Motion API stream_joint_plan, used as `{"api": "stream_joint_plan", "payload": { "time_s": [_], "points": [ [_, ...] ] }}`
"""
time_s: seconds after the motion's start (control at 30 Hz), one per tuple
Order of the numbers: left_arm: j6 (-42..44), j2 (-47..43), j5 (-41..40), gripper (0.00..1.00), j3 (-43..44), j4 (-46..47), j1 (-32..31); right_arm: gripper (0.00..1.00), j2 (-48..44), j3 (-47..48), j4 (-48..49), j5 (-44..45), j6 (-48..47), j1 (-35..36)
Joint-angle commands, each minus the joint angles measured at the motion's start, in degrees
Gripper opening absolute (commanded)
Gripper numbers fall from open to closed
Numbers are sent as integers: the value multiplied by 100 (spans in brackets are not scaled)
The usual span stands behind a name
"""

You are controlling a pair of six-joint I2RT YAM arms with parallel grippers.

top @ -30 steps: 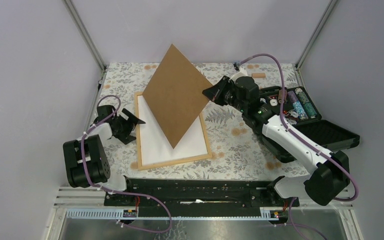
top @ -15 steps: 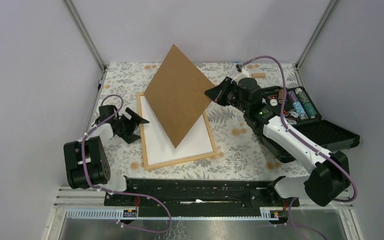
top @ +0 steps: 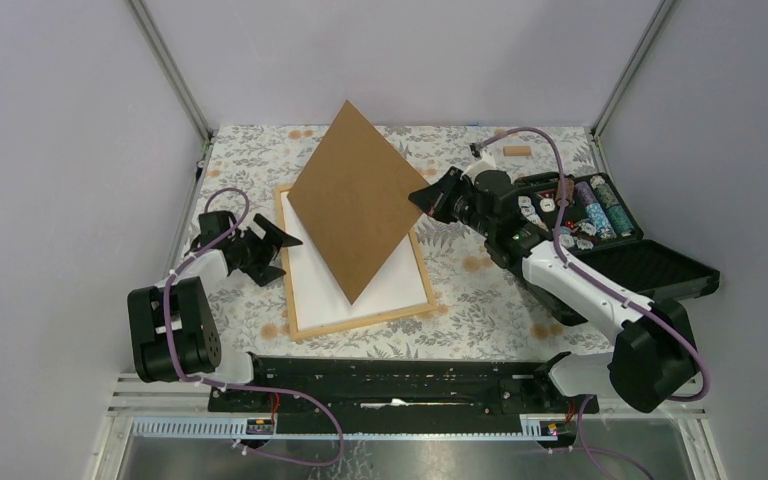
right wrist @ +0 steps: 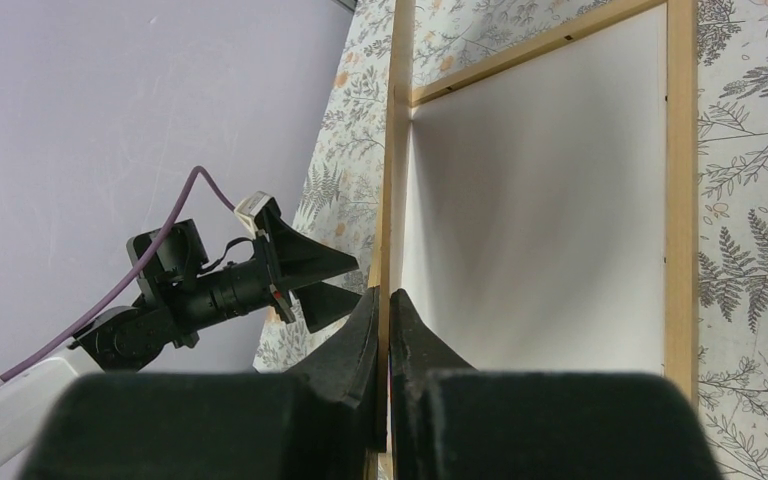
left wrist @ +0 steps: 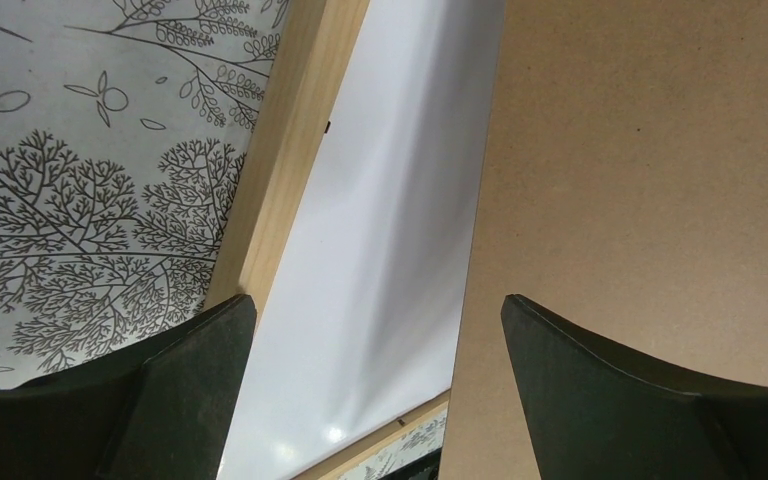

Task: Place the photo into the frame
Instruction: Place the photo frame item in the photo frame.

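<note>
**Over the frame, the board eased right and down**

On the worktop (top: 480, 300) the frame (top: 360, 321) lay flat, with a white sheet (top: 390, 280) filling it. The photo's sunflower face showed in no view. Whether that white sheet was the print lying face down, or a mat, could not be told. Above it the brown board (top: 355, 195) stood tilted on a corner, its low point over the sheet; contact there could not be made out. The right arm (top: 570, 280) held the board at its right corner, jaws pinched tight on the thin edge.

Over the last second, small things had shifted. The right arm had drawn its grip a little nearer and lower, so the board stood slightly less high over the frame's far end. The left arm (top: 200, 265) had slid rightward until its jaws sat just at the frame's left rail, spread fully wide and holding nothing. The frame itself had moved a touch to the right.

Taken together, that looked like lining-up rather than loading. The board was probably being brought back down to close the frame, with the left arm squaring or steadying the rail. If the white sheet was not the photo, the print had yet to go in, and lowering the board would be premature.
</note>
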Motion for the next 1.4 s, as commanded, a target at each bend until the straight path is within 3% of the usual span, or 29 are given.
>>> {"api": "stream_joint_plan", "payload": {
  "time_s": [0.0, 0.27, 0.57, 0.97, 1.37],
  "points": [
    [50, -6, 71, 98, -26, 216, -9, 0, -56, -56, 1271, -231, 248, -5],
    [19, -302, -330, 99, 169, 195, 39, 0, -233, -810, 1874, -194, 265, -5],
    [-172, 151, -288, 98, -119, 547, 85, 0, -380, -2090, 3441, 387, 29, 158],
    [-492, -61, -83, 97, -845, 1072, -317, 0, -424, -2370, 3723, 1062, 28, 313],
    [-424, 45, 249, 97, -741, 1107, -353, 0, -74, -2544, 4178, 1254, -137, 681]
  ]
}}
